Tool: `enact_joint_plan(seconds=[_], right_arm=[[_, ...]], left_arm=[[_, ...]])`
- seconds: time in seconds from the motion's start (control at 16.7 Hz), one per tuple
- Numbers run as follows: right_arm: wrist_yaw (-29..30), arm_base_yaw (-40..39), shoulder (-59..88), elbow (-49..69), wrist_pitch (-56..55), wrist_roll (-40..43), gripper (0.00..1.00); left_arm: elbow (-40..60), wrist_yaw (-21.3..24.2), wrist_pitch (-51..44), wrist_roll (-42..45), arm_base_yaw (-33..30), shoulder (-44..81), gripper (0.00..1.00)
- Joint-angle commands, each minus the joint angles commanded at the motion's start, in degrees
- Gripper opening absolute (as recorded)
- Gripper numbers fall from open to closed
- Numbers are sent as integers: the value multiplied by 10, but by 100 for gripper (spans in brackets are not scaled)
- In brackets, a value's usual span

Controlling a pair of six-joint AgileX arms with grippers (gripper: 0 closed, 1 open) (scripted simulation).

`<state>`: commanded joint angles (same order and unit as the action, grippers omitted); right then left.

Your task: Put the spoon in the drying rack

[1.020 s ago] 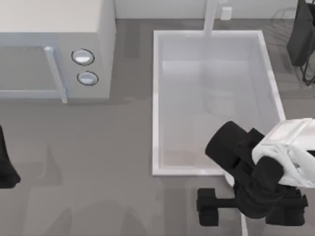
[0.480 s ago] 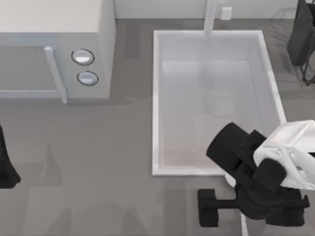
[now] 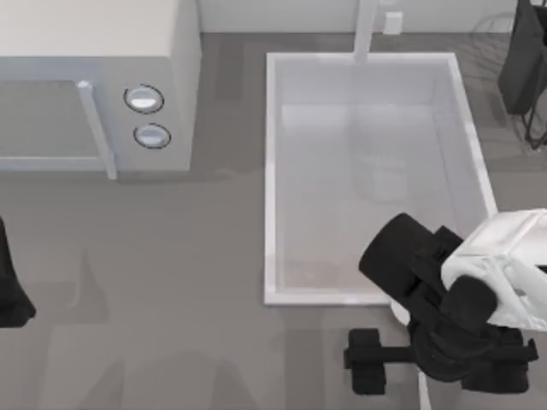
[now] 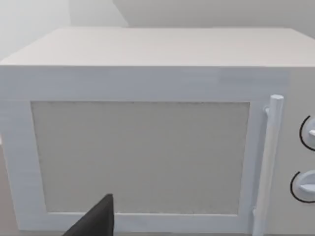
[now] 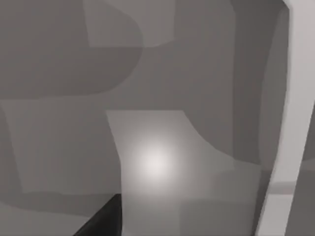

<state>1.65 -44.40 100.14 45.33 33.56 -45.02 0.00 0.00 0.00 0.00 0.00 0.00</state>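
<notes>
The spoon (image 3: 398, 311) is mostly hidden from above. A pale rounded sliver shows on the worktop (image 3: 171, 256), just in front of the near rim of the sink basin (image 3: 272, 171). A thin pale line comes out again from under the right arm, at the top view's bottom edge. Whether anything touches the spoon cannot be told. The right gripper (image 3: 369, 363) hangs over the worktop just beside it, in front of the basin's near right corner. The arm's black wrist and white link reach in from the right edge. I cannot tell whether this gripper is clenched or released. Its wrist view looks onto grey worktop crossed by shadows, with the spoon's pale handle along one side. The drying rack (image 3: 526, 68) stands well apart from the spoon, in the far right corner beyond the basin. Its black slab and thin dark wires are cut off by the edge. A white tap (image 3: 366, 30) rises at the basin's far rim. A white microwave (image 3: 94, 51) sits at the far left of the worktop, its door and handle facing the left wrist view. The left gripper (image 3: 10, 295) is parked at the left edge, and its state cannot be told either.
</notes>
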Motion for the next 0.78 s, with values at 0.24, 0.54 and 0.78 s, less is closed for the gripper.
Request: enact_joint_plan(seconds=[0.24, 0.54, 0.78], right_arm=[[0, 0, 0, 0, 0, 0, 0], [0, 0, 0, 0, 0, 0, 0], [10, -3, -35, 17, 42, 4, 0]], left_arm=[[0, 0, 0, 0, 0, 0, 100], [0, 0, 0, 0, 0, 0, 100], [0, 0, 0, 0, 0, 0, 100]])
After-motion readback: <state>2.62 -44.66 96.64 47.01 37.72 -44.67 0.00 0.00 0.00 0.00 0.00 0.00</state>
